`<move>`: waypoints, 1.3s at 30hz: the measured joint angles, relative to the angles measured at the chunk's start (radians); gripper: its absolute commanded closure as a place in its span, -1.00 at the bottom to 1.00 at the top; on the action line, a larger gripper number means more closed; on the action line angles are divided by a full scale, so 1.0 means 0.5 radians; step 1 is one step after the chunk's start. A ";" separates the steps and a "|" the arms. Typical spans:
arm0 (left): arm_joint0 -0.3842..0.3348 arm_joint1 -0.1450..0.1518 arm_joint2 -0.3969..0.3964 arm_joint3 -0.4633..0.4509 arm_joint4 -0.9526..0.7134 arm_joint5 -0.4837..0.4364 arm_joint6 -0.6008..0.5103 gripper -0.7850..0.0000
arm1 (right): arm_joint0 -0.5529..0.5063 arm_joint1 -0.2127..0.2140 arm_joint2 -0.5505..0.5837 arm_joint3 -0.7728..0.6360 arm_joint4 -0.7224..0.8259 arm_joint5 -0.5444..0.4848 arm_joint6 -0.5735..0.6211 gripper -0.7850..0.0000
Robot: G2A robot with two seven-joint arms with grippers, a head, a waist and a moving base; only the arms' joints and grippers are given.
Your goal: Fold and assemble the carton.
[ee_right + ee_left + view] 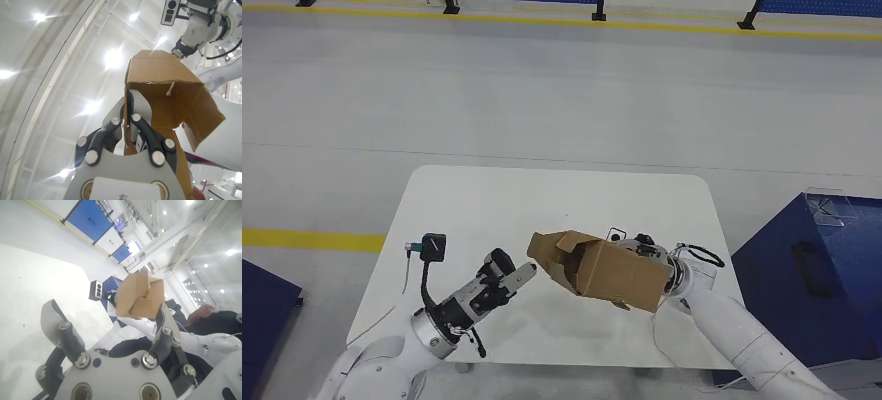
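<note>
**Carton held aloft over the bench, near right side**

The white rounded-corner bench (pixel 492 200) is sitting on a pale floor, with a blue cabinet (pixel 822 270) standing just off its right edge.

The brown cardboard carton (pixel 597 270) (pixel 140 294) (pixel 170 75) is hanging tilted above the bench's near right part, lifted off the surface. The flaps on the end pointing toward the left arm are lying partly folded inward; the opposite end is gaping open.

The right end effector (pixel 657 265) (pixel 127 94) is clenching one side wall of the carton at that open end, one finger inside and one outside.

The left end effector (pixel 517 272) (pixel 105 306) is hovering with fingers spread wide and gripping nothing, its tips just beside the flapped end. Contact there cannot be told.
</note>
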 measured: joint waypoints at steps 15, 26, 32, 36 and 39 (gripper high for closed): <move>-0.131 -0.002 0.079 0.091 0.175 0.139 -0.146 -1.00 | 0.201 0.172 -0.418 0.003 0.071 -0.199 0.198 1.00; -0.098 0.003 0.150 0.003 0.158 0.090 -0.280 -1.00 | 0.356 0.226 -0.670 0.064 0.126 -0.300 0.300 1.00; -0.106 0.002 0.195 0.003 0.180 0.115 -0.320 -1.00 | 0.425 0.238 -0.782 0.091 0.153 -0.344 0.344 1.00; -0.129 0.000 0.245 0.019 0.197 0.133 -0.342 -1.00 | 0.464 0.245 -0.847 0.099 0.171 -0.364 0.363 1.00; -0.147 -0.003 0.292 0.031 0.213 0.145 -0.364 -1.00 | 0.488 0.248 -0.883 0.103 0.175 -0.364 0.364 1.00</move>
